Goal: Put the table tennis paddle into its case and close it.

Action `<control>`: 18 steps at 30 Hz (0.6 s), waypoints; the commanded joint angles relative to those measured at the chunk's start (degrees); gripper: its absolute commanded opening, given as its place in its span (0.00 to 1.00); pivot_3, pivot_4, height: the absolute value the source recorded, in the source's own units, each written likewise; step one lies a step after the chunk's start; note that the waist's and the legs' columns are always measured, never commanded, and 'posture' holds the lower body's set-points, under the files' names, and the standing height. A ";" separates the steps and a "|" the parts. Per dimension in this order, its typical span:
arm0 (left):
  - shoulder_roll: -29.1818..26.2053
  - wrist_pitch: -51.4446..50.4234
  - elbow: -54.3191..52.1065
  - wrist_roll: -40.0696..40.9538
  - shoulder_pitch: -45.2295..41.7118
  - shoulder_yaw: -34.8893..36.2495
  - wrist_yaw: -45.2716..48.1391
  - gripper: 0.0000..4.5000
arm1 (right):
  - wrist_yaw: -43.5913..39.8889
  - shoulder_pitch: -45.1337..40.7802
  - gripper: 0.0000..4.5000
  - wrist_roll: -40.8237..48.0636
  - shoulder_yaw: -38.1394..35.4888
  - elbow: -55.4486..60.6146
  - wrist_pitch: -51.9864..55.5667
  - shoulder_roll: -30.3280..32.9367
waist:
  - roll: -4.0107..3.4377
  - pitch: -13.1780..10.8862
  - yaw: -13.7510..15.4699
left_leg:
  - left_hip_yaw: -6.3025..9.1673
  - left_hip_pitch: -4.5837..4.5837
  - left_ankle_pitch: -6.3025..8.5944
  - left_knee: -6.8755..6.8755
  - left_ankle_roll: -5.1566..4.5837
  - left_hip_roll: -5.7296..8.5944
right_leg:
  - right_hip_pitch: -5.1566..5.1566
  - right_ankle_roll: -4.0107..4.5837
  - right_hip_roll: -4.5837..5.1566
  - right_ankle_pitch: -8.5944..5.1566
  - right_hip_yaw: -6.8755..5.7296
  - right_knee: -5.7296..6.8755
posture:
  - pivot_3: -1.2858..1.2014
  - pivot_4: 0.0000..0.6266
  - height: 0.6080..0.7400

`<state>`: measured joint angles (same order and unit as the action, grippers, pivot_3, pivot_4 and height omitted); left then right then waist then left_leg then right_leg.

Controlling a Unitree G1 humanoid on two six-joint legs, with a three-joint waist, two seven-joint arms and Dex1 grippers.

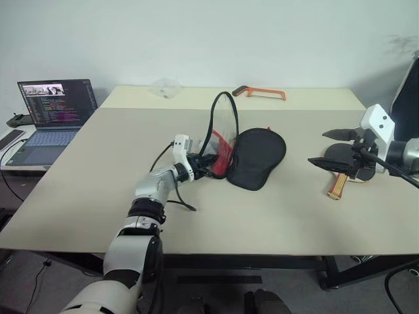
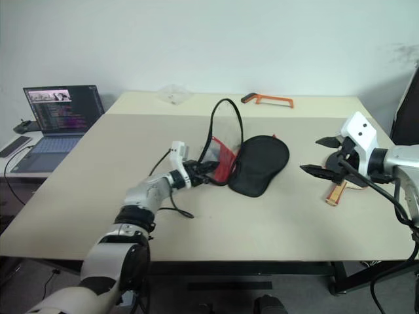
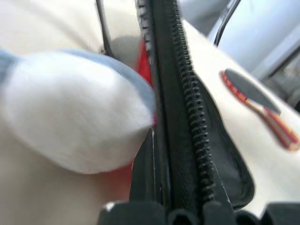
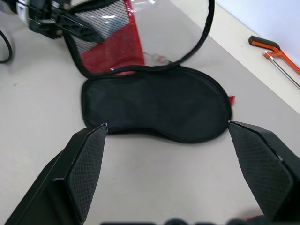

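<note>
The left hand is clamped on the zip edge of the soft black-and-red paddle-shaped case, holding its clear flap upright. If that thin edge slips, the flap could drop shut before the tan-handled black-faced paddle, beside the case under the right hand with fingers apart, goes in

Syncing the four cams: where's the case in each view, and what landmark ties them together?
Left eye: case mid-table, flap raised.
Right eye: case mid-table.
Left wrist: its zipper edge runs up the middle, close up.
Right wrist: case lies across the middle.
Shared landmark: the case's red band.
</note>
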<state>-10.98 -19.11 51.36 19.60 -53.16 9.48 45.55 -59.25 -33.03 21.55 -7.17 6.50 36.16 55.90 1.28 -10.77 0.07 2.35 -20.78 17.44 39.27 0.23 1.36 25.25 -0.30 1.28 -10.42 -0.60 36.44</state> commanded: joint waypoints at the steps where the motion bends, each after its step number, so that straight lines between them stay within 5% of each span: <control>1: 3.65 3.98 2.59 0.12 -3.44 0.51 -1.51 0.00 | -0.50 -1.02 1.00 0.46 -0.82 1.01 -0.52 1.25 | 0.01 0.00 0.03 | -0.03 0.00 0.00 0.00 0.00 0.02 | 0.00 -0.01 -0.02 0.00 -0.01 0.00 | 0.52 0.24 1.00; 11: 10.77 3.97 4.65 2.71 -8.24 4.34 -7.43 0.00 | -0.92 -0.89 1.00 0.37 -0.86 1.08 -0.14 1.66 | 0.03 -0.01 -0.13 | -0.07 -0.01 0.00 0.00 0.00 0.03 | 0.01 -0.20 -0.03 -0.05 0.05 -0.04 | 0.52 0.24 1.00; 18: 11.37 -3.59 -7.18 2.91 -2.11 2.14 -8.41 0.00 | -1.20 -0.72 1.00 0.53 -0.36 1.41 0.03 1.43 | 0.02 -0.01 -0.23 | -0.03 0.03 0.00 -0.02 0.01 -0.02 | 0.02 -0.29 -0.07 -0.10 0.12 0.00 | 0.52 0.24 1.00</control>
<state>0.63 -20.60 49.28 21.60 -56.29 12.51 37.13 -60.04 -33.02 21.55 -6.96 6.55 36.55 56.27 1.30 -10.78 -0.16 2.32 -20.74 17.43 39.25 0.25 1.34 25.27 -0.58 1.21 -10.52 -0.47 36.45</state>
